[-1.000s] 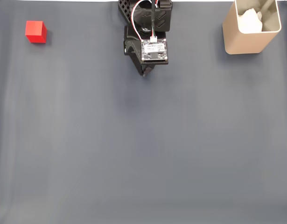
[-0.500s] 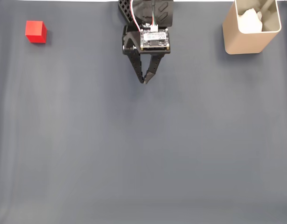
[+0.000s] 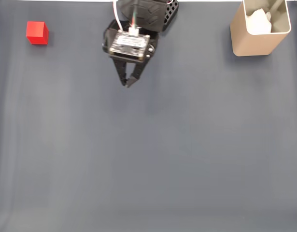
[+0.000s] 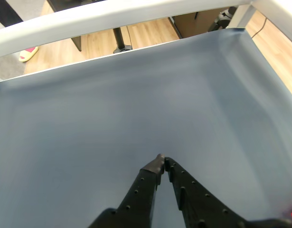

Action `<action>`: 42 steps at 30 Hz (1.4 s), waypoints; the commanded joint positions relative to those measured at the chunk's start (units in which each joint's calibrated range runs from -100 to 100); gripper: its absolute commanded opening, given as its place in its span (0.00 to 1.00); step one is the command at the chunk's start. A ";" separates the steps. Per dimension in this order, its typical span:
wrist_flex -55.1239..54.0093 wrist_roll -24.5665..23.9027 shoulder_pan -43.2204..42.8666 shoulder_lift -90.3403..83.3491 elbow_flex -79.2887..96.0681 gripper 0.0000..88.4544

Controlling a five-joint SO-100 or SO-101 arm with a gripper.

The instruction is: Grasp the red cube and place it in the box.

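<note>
Looking down from the fixed view, we see our black two-finger tool (image 3: 126, 85) hanging over the dark grey-blue cloth-covered counter (image 3: 148, 154) near the top edge, a little left of the middle. Its two fingers taper to a point with the tips together, and nothing sits between them. A small circuit board (image 3: 129, 44) with white and coloured wires rides on the back of the tool.

We find the small bright red matte cube (image 3: 37, 33) resting on the counter in the upper left corner of the fixed view, well apart from the tool and to its left. The tall beige rectangular box with rounded corners and a white inside (image 3: 259, 29) stands upright in the upper right corner, well apart from both the cube and the tool. Something white lies inside it; we cannot tell what it is.

From the wrist view, we see the tool (image 4: 162, 158) entering from the bottom edge, its dark perforated fingers meeting at their tips above bare counter (image 4: 89, 123). Beyond the counter's far edge a pale rail (image 4: 112, 14) crosses the view, with wooden floor (image 4: 150, 31) behind it.
</note>
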 commanded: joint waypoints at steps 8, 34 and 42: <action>11.08 -0.29 12.61 11.88 -20.45 0.00; 14.77 0.54 32.84 24.61 -29.75 0.00; 14.85 -0.10 37.39 29.02 -30.85 0.00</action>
